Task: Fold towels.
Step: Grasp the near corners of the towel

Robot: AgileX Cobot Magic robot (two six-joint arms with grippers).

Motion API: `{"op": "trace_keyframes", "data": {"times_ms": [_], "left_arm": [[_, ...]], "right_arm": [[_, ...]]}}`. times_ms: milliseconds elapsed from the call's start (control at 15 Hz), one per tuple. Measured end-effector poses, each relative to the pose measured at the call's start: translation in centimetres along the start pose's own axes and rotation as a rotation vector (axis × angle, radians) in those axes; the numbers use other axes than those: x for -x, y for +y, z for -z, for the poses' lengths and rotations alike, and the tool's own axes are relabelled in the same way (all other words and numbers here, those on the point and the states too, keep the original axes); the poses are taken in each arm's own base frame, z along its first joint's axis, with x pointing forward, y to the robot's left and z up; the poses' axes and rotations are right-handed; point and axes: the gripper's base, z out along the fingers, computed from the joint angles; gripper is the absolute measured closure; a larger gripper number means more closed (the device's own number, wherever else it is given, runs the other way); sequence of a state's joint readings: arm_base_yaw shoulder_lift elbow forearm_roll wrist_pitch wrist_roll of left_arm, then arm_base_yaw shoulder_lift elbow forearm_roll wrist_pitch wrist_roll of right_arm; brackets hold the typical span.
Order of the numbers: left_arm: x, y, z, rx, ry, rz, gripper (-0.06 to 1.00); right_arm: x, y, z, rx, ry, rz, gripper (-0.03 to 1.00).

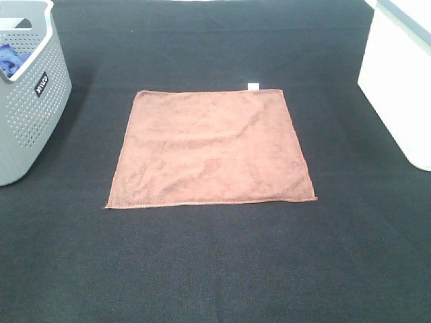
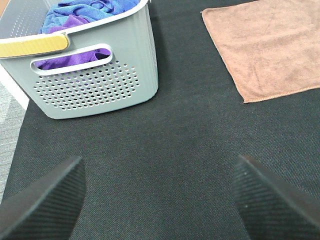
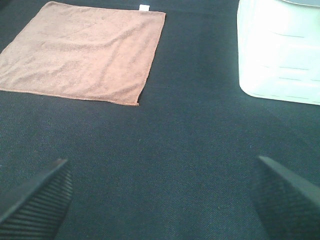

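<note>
The reddish-brown towel (image 1: 210,148) lies flat and unfolded in the middle of the black table, with its small white tag (image 1: 253,86) at the far edge. It also shows in the left wrist view (image 2: 270,45) and the right wrist view (image 3: 82,50). Neither arm shows in the exterior view. My left gripper (image 2: 160,200) is open and empty above the black mat, well short of the towel's near left corner. My right gripper (image 3: 160,197) is open and empty above the mat, well short of the towel's near right corner.
A grey perforated basket (image 1: 30,101) stands at the left edge, holding blue and purple cloths (image 2: 82,17). A white bin (image 1: 401,81) stands at the right edge. The black mat (image 1: 215,269) covers the table.
</note>
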State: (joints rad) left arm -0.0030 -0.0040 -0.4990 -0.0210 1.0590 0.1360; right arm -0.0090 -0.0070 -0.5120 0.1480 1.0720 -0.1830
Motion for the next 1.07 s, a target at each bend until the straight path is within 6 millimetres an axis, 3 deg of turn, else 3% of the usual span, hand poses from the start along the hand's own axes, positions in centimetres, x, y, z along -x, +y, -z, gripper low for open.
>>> {"op": "trace_keyframes", "data": {"times_ms": [1067], "left_arm": [[0.0, 0.0, 0.0, 0.0, 0.0, 0.0, 0.18]], "right_arm": [[0.0, 0.0, 0.0, 0.0, 0.0, 0.0, 0.07]]}}
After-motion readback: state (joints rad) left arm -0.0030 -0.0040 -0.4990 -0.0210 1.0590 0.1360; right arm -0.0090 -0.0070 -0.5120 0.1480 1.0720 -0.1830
